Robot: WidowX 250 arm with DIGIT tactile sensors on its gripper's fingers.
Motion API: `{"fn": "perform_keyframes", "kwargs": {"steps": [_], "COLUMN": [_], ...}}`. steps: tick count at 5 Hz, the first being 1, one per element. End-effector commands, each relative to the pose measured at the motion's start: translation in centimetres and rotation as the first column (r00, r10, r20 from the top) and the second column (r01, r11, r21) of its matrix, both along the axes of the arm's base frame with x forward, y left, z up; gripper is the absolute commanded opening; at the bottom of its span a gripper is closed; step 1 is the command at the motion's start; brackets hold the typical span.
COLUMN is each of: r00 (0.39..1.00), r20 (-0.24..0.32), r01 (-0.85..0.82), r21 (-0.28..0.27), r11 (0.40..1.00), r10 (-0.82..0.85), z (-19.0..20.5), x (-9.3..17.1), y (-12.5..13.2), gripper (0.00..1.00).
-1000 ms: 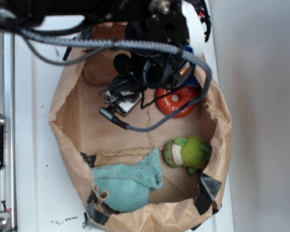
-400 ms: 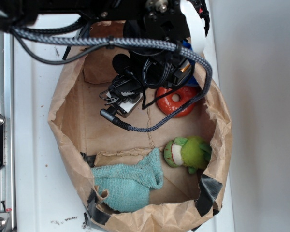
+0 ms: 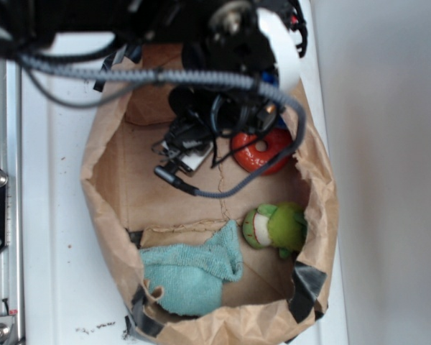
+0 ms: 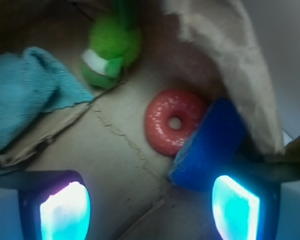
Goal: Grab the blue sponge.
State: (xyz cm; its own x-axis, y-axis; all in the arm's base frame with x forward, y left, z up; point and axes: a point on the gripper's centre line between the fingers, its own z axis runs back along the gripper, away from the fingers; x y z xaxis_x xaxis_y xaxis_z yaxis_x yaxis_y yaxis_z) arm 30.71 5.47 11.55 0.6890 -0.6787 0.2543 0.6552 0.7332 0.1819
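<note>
From the exterior camera I see only a sliver of the blue sponge [image 3: 274,75], just above the red ring [image 3: 259,150] and mostly hidden by the arm. Compared with a second ago, the paper bag [image 3: 104,215] has shifted and the arm sits further over its upper rim.

On the wrist camera the blue sponge [image 4: 213,142] is a thick bright-blue block touching the red ring's [image 4: 173,121] right edge. My gripper [image 4: 150,206] is spread wide, holding nothing.

lab bench | white table [image 3: 50,215] | aluminium rail [image 3: 3,237] | taped paper bag [image 3: 104,230]
</note>
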Motion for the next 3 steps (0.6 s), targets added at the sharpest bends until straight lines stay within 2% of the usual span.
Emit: {"fn": "perform_keyframes", "kwargs": {"steps": [1, 2, 3], "r00": [0.998, 0.996, 0.987], "r20": [0.008, 0.015, -0.026], "r01": [-0.055, -0.083, -0.161], "r21": [-0.025, -0.016, -0.009], "r11": [0.998, 0.996, 0.987], "r10": [0.055, 0.083, 0.161], "z": [-0.5, -1.3, -2.2], "x": [1.0, 1.7, 2.6], "y": [-1.0, -1.0, -1.0], "gripper": [1.0, 1.0, 1.0]}}
